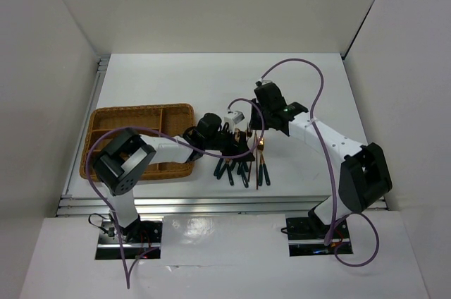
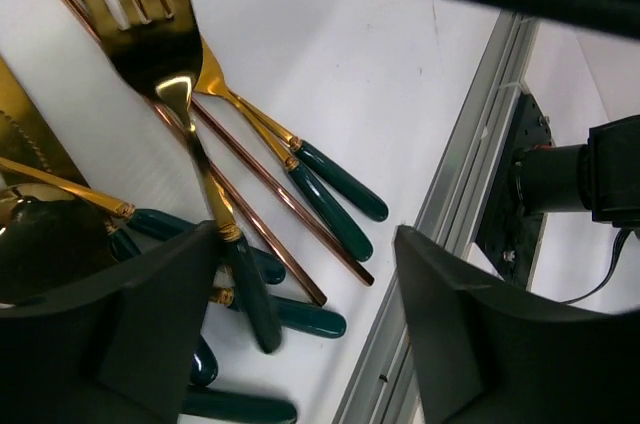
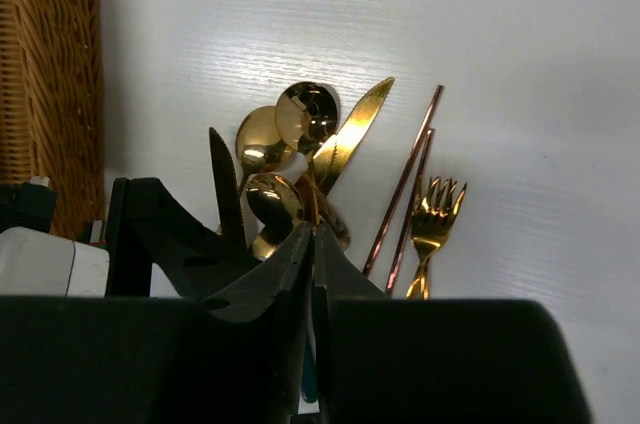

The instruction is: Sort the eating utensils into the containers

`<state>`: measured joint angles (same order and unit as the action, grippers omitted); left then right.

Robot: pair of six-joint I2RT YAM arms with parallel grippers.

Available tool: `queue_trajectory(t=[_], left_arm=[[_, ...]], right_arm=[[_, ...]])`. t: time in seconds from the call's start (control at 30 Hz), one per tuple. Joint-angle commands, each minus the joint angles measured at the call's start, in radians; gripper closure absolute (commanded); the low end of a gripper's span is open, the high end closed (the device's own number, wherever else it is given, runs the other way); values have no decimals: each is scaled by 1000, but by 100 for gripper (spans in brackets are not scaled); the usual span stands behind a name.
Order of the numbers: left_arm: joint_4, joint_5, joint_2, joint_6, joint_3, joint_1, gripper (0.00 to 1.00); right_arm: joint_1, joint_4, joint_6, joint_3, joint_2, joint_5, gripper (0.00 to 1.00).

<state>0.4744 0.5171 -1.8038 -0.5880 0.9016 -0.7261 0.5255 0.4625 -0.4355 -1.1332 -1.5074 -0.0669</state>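
Utensils (image 1: 239, 171) heaped near wicker tray (image 1: 141, 110) | left gripper (image 2: 305, 244) spread wide beside fork (image 2: 160, 54) (teal handle) | right gripper (image 3: 315, 234) nearly closed, grasp unclear

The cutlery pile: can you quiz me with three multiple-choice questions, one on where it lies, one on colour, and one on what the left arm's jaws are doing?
1. Where does the cutlery pile lie?
A. on the table beside the wicker tray
B. inside the tray
C. stacked on an arm

2. What colour are the handles?
A. red
B. dark teal
C. white

3. How do the jaws of the left gripper stand?
A. shut tight
B. clamped on a chopstick
C. open over the pile

Answers:
1. A: the top view shows the pile on the white surface next to the tray.
2. B: the left wrist view shows teal handles.
3. C: a wide gap separates the jaws.
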Motion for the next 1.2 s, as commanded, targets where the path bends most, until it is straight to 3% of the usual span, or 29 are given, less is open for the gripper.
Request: queue_trajectory(t=[0.0,0.2,0.27,0.43,0.6,0.87,1.03,1.17], left_arm=[[81,41,-22,-13,30,-7,20],[101,41,-42,-22,30,-7,58],[110,41,-51,-22,30,-7,60],[21,29,-51,-10,71,-7,53],[-103,29,-5,51,73,-7,31],[-197,20,20,97,42,-16,16],[-175,11,29,108,16,-35,15],[-175,37,-3,108,25,-44,20]], right_arm=[[-5,5,6,-45,41,4,92],[-5,-4,6,-45,50,13,92],[-5,-4,6,-45,50,13,92],[-5,45,-14,-25,50,-39,84],[-41,117,-71,28,61,-80,81],[-130,139,-127,115,153,-71,74],[-139,148,-128,142,162,-62,74],[-139,139,-138,153,162,-53,74]])
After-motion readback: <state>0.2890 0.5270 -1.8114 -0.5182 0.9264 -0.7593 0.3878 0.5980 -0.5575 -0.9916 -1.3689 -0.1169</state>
